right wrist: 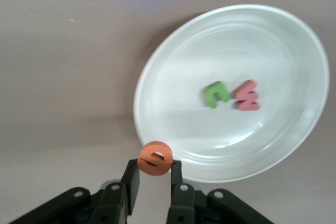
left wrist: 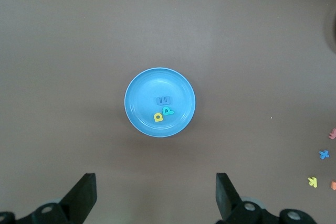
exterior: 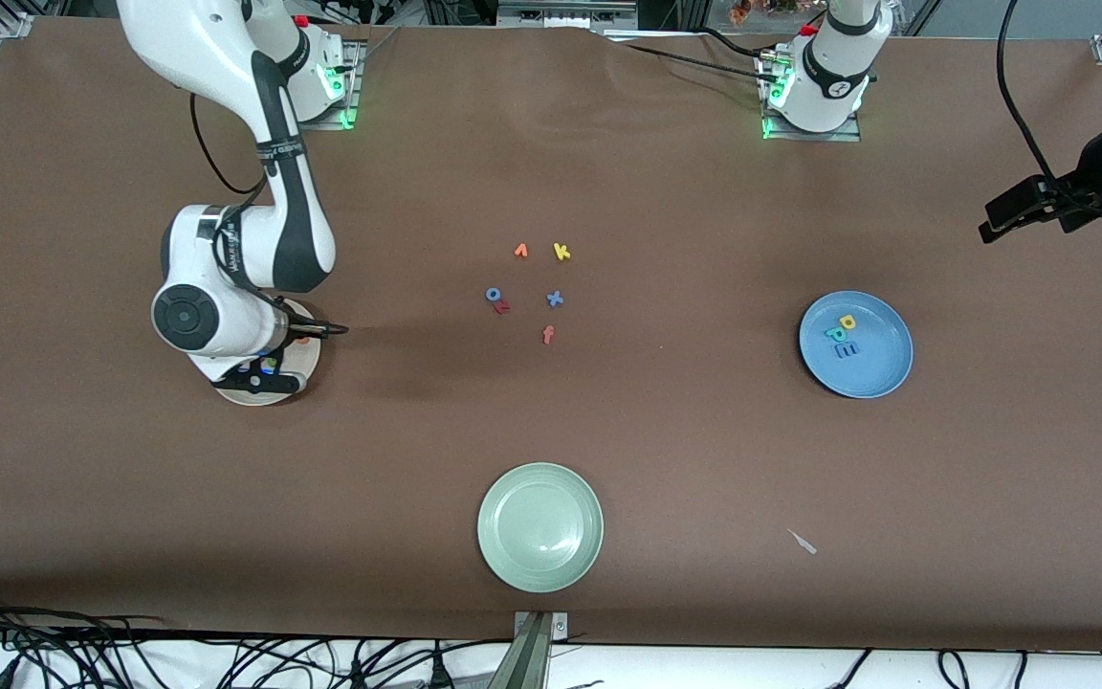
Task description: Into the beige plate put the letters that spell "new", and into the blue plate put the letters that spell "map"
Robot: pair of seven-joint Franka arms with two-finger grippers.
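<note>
My right gripper (right wrist: 155, 169) hangs over the rim of the beige plate (right wrist: 178, 108), shut on the orange e (right wrist: 155, 158). A green n (right wrist: 215, 94) and a red-pink w (right wrist: 247, 96) lie side by side in that plate. In the front view the right arm covers most of the beige plate (exterior: 247, 396). Toward the left arm's end of the table, the blue plate (exterior: 881, 368) holds a yellow a (exterior: 848, 323), a teal p (exterior: 836, 335) and a blue m (exterior: 846, 349). High over the table beside the blue plate (left wrist: 142, 98), my left gripper (left wrist: 156, 190) waits open, holding nothing.
A pale green plate (exterior: 539, 525) sits near the front camera. In the middle of the table lie an orange v (exterior: 520, 251), a yellow k (exterior: 562, 252), a blue o (exterior: 493, 295) touching a red letter (exterior: 502, 307), a blue x (exterior: 555, 299) and a red-pink f (exterior: 548, 334). A pale scrap (exterior: 803, 542) lies nearer the camera.
</note>
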